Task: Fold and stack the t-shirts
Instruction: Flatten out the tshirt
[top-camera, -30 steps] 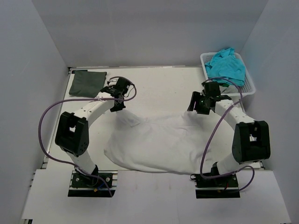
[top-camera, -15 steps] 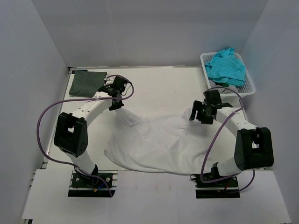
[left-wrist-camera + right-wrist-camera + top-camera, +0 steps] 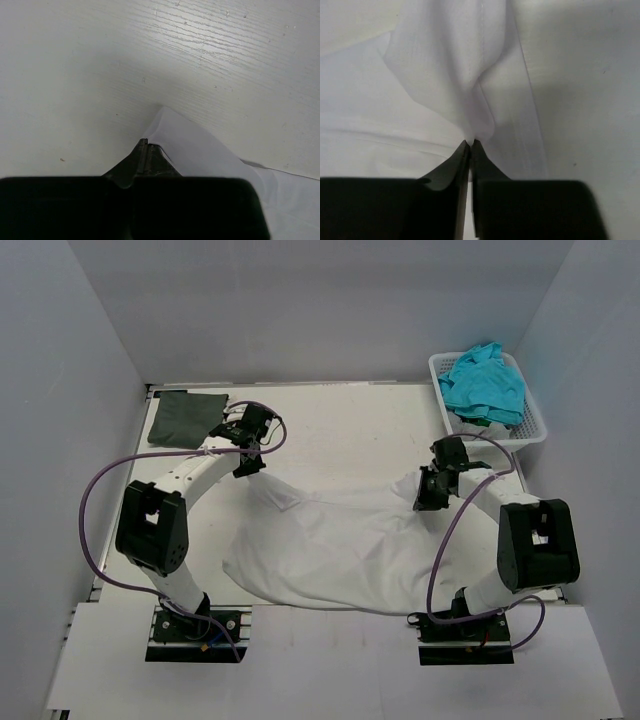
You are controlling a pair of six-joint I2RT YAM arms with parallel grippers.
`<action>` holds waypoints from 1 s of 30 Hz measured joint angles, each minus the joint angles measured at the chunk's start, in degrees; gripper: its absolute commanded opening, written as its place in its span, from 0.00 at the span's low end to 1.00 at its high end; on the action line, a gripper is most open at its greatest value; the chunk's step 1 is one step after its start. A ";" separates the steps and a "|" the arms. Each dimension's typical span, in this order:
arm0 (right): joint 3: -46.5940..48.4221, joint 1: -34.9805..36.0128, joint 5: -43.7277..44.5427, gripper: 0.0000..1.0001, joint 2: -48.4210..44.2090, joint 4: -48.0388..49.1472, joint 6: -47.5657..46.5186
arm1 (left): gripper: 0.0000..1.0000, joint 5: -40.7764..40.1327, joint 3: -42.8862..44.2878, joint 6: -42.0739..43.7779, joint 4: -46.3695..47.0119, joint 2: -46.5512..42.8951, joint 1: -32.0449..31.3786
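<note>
The white t-shirt (image 3: pixel 330 550) lies spread and rumpled across the middle of the table. My left gripper (image 3: pixel 248 468) is shut on its far left corner, and in the left wrist view that corner (image 3: pixel 200 150) runs off from the closed fingertips (image 3: pixel 146 142). My right gripper (image 3: pixel 425 502) is down on the shirt's far right edge, shut on a pinched ridge of white cloth (image 3: pixel 445 65) that rises from its tips (image 3: pixel 471 142). A folded dark grey-green t-shirt (image 3: pixel 185 417) rests at the far left. Bright teal t-shirts (image 3: pixel 485 385) are heaped in the basket.
A white lattice basket (image 3: pixel 535 420) stands at the far right corner against the wall. Grey walls close in the table on the left, back and right. Purple cables loop beside both arms.
My right gripper dropped onto the shirt's far right edge and closed on a fold of it. The left gripper kept its hold and shifted slightly toward the far left.
</note>
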 measured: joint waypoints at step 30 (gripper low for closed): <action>37.64 0.11 6.16 0.00 -32.87 -13.18 -4.72 | 0.00 4.55 18.97 7.61 7.13 -44.17 0.00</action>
